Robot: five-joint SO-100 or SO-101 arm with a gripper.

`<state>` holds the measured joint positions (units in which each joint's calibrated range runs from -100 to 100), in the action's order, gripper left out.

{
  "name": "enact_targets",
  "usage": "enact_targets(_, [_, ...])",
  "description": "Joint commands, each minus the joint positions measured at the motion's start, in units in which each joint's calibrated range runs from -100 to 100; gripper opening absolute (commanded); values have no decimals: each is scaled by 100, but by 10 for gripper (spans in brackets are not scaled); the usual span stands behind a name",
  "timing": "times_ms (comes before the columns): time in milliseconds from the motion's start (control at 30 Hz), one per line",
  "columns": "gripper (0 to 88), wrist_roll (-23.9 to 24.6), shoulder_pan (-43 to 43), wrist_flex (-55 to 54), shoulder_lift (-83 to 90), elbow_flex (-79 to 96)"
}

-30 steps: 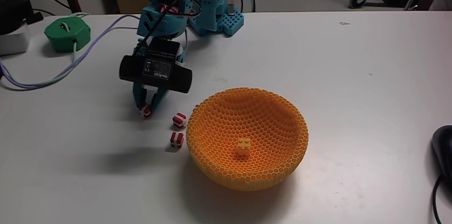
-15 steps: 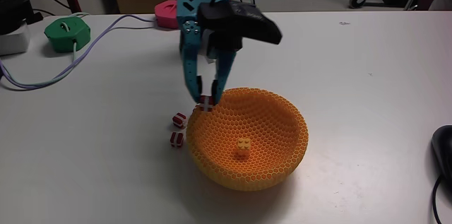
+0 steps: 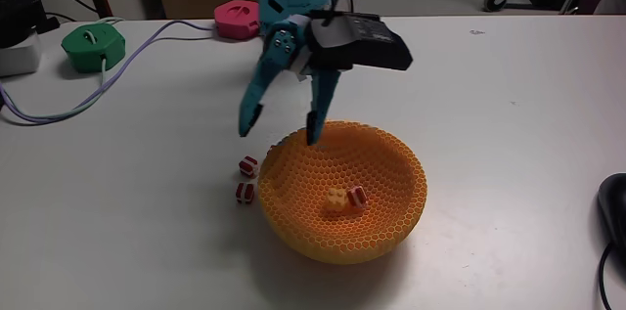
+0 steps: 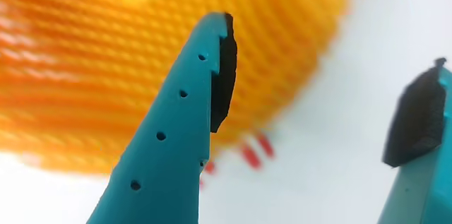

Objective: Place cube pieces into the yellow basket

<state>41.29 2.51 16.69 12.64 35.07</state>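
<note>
Fingers spread empty, gripper (image 3: 282, 135) hovers over the yellow basket (image 3: 391, 217); cube pieces (image 3: 246, 179) left of it look light, rigid, best pinched across flat sides.

Legible text, labels, brands, numbers, signs: none. The dark camera housing (image 3: 364, 44) on the arm carries no readable marking.

Two cube pieces (image 3: 346, 199) in basket (image 3: 391, 168) — two others (image 3: 245, 179) just left, on table (image 3: 509, 95).
</note>
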Motion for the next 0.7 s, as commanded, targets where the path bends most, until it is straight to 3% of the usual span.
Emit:
enact_targets(0, [386, -63, 858, 1050, 829, -363])
enact_targets(133, [372, 103, 1696, 1319, 1179, 301])
enact_targets(267, [360, 444, 1929, 1102, 1103, 1062])
enact_targets(667, [364, 1138, 997, -1696, 156, 2631])
